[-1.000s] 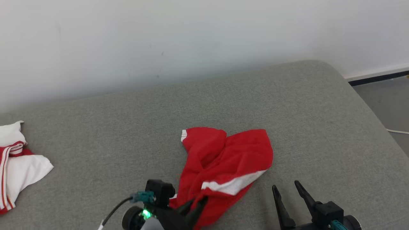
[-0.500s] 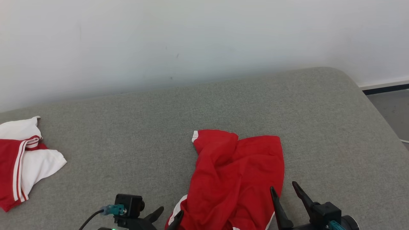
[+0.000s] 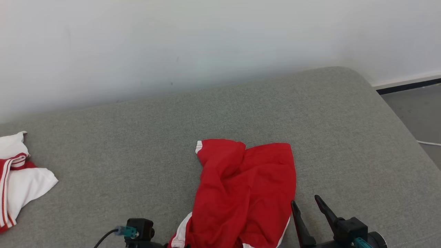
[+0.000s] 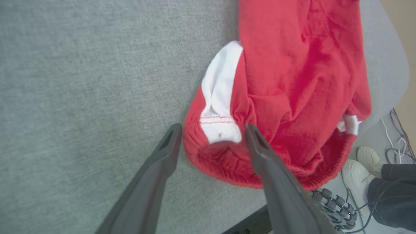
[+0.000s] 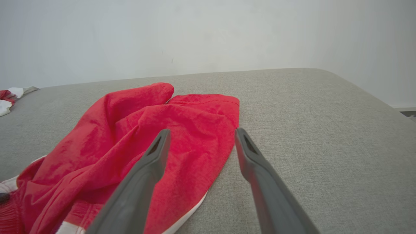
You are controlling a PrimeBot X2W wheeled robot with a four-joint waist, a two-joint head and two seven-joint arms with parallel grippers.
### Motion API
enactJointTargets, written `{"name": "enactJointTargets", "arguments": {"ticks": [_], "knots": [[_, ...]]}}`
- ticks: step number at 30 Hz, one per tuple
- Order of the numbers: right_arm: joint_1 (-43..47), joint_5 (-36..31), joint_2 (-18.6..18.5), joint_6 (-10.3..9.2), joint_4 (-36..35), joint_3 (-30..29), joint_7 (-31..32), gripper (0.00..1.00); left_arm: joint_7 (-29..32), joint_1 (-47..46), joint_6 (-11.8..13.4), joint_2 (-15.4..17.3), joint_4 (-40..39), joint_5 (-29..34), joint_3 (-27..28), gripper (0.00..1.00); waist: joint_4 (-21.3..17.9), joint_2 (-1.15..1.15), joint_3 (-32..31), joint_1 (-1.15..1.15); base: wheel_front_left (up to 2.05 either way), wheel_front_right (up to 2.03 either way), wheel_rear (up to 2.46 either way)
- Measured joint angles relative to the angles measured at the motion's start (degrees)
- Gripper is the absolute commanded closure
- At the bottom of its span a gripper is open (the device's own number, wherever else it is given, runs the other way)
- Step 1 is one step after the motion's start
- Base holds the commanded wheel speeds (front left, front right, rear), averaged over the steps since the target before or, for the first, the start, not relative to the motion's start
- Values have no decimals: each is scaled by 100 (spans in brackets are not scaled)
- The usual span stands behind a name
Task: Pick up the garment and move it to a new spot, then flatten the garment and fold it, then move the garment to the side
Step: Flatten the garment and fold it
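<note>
I see crumpled red fabric shorts with white trim (image 3: 246,193) at 6 o'clock on the grey upholstered cushion (image 3: 137,137), waistband by the near edge. The left gripper (image 4: 213,128) and right gripper (image 3: 305,200) are both spread and empty. Risk: a careless tug could slide the shorts off.

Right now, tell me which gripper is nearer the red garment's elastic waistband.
Left. The left gripper, open, straddles one end of the waistband; the right gripper, also open, sits beside the garment at its right edge, clear of the waistband.
</note>
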Motion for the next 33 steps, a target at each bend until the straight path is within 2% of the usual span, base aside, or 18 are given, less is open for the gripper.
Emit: {"name": "enactJointTargets", "arguments": {"ticks": [2,3,4,5,17,25,33], "knots": [[0,-11,0,0,-8,3,0,0,24,-8,21,-46,123,-47,-4,0,-39,0,20,0,0,0,0],[0,-18,0,0,-12,4,0,0,23,-16,35,-68,174,-46,-7,53,-58,0,33,0,0,0,0],[-1,-21,0,0,-18,9,-1,0,1,-31,38,-85,230,-46,0,91,-76,0,46,0,0,0,0],[-1,-27,0,0,-24,12,0,0,-60,-51,37,-96,280,-45,11,100,-92,0,61,0,0,0,0],[-23,-78,-1,0,-336,31,-4,0,-1257,-582,51,-97,601,256,434,100,-205,0,269,0,0,0,0],[-281,-65,-1,0,-690,227,-1,0,-1506,-1936,-90,191,1140,697,602,100,-334,0,630,1,0,0,0],[-599,-74,-2,0,-1101,335,1,0,-1678,-3043,-140,438,1949,993,737,100,-646,1,1111,1,0,0,0]]}}
